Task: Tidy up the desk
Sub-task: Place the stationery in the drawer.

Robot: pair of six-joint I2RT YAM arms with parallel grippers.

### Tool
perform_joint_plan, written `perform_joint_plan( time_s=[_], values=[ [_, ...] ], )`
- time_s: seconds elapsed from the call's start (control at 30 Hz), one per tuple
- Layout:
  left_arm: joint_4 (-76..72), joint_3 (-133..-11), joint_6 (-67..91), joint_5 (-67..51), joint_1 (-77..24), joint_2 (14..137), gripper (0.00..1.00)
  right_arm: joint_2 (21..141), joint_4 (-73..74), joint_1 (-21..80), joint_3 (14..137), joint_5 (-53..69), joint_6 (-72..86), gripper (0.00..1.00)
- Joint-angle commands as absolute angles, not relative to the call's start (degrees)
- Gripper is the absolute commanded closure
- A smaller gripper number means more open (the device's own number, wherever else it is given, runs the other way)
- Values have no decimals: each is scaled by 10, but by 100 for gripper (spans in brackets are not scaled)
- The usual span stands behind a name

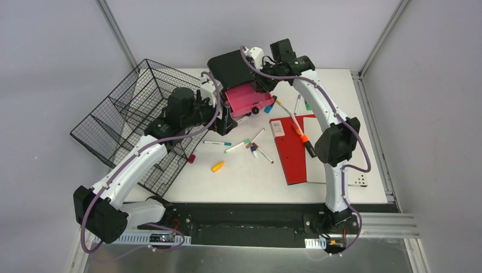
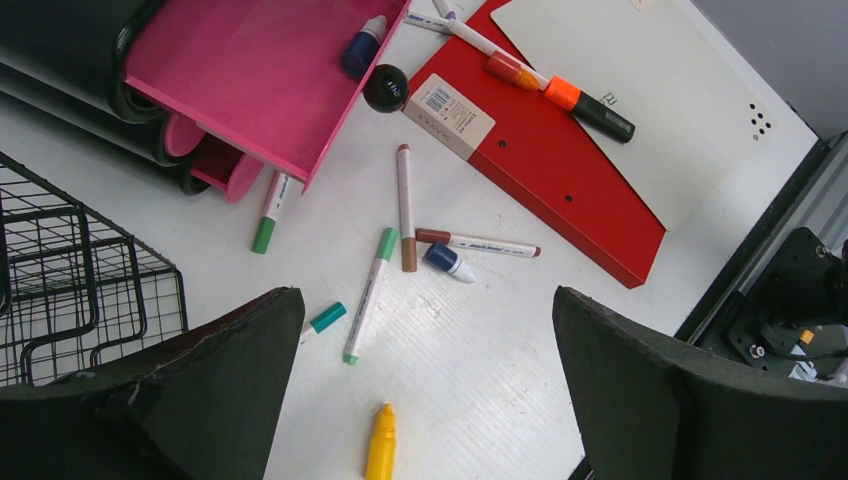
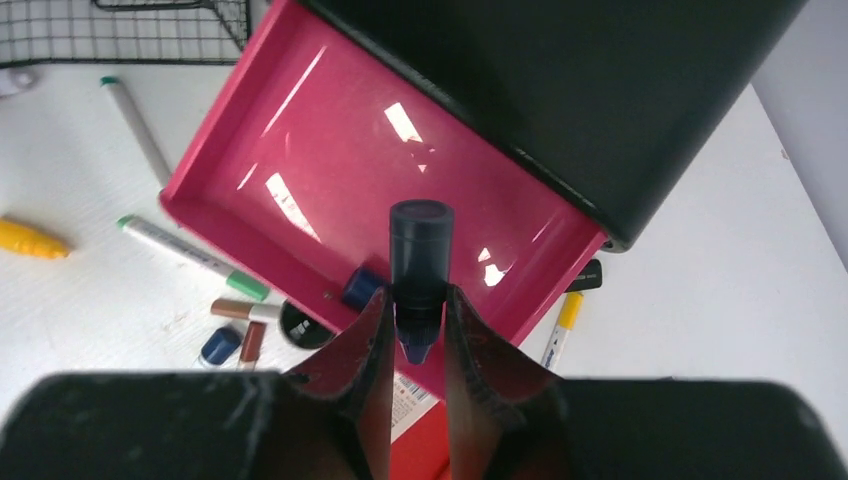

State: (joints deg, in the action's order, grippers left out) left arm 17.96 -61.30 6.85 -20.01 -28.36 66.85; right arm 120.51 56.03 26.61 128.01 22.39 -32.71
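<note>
The white desk [image 1: 244,176] is strewn with markers. My right gripper [image 3: 417,300] is shut on a small dark blue bottle [image 3: 420,250] and holds it over the pink tray [image 3: 330,170], which juts out from under a black organiser [image 3: 600,100]. A second small blue bottle [image 2: 362,45] lies in the tray's near corner. My left gripper [image 2: 425,300] hangs open above the desk, holding nothing. Below it lie a yellow marker [image 2: 380,445] and a green-capped marker [image 2: 368,295]. In the top view the right gripper [image 1: 264,85] is at the back of the desk and the left gripper [image 1: 221,119] beside the tray's front.
A black wire basket [image 1: 136,119] lies tilted at the desk's left edge. A red notebook [image 1: 293,153] with a white sheet and an orange-and-black marker [image 2: 565,92] sits right of centre. A black round knob sits on the tray's front, and several loose markers [image 2: 405,205] lie between tray and notebook.
</note>
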Motion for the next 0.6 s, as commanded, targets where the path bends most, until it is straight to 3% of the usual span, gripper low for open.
perform_joint_plan(
  time_s=[0.0, 0.13, 0.2, 0.37, 0.57],
  values=[
    [162, -615, 65, -202, -277, 655, 1, 1225, 497, 265, 1319, 186, -271, 90],
    [163, -615, 64, -199, -277, 655, 1, 1230, 485, 264, 1324, 177, -240, 43],
    [163, -615, 63, -199, -277, 656, 1, 1220, 490, 262, 1324, 184, -222, 29],
    [163, -616, 67, -205, -277, 664, 1, 1156, 509, 236, 1288, 294, -173, 17],
    [159, -619, 86, -226, -277, 680, 1, 981, 497, 190, 1086, 456, -202, 8]
  ],
)
